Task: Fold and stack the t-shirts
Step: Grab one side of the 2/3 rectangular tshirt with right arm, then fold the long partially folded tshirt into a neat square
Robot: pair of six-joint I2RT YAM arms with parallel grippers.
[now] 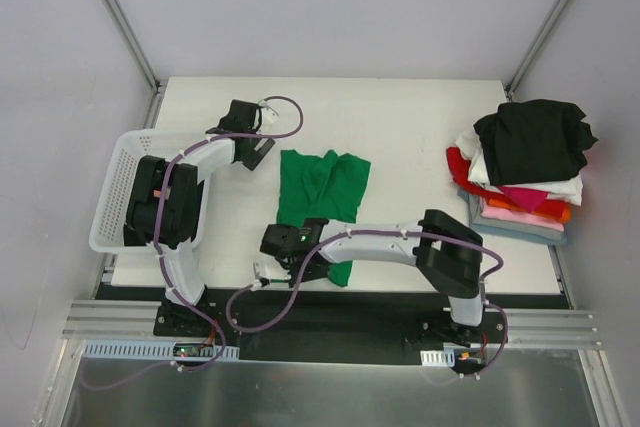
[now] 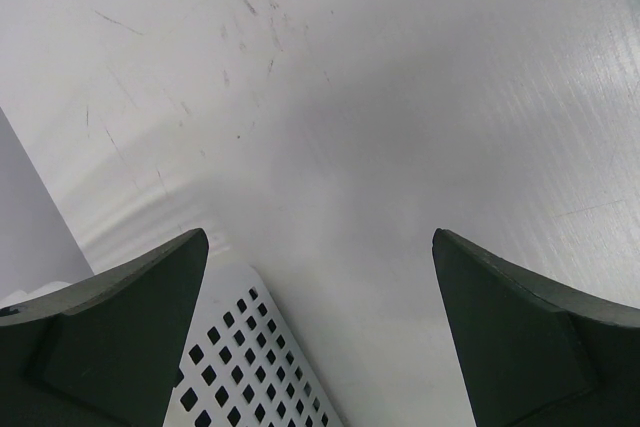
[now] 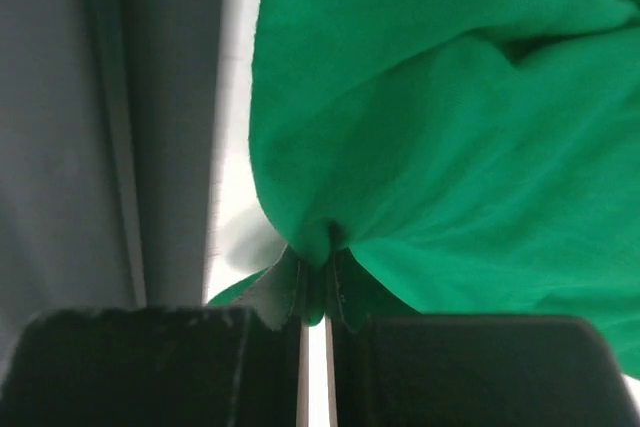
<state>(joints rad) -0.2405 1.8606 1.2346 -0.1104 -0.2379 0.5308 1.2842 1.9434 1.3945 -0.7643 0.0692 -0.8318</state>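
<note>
A bright green t-shirt [image 1: 322,185] lies partly folded in the middle of the table. My right gripper [image 1: 312,265] is at its near edge, shut on a pinch of the green cloth [image 3: 440,147]. In the right wrist view the fold is bunched between the fingertips of that gripper [image 3: 318,277]. My left gripper [image 1: 258,152] hovers open over bare table left of the shirt, and its wrist view shows nothing in the left gripper [image 2: 320,247]. A stack of folded t-shirts [image 1: 520,192] sits at the right edge, with a black one [image 1: 535,139] on top.
A white mesh basket [image 1: 112,197] stands at the table's left edge, under the left arm. Its perforated rim [image 2: 250,367] shows just below the left fingers. The table's near edge [image 3: 230,147] runs beside the pinched cloth.
</note>
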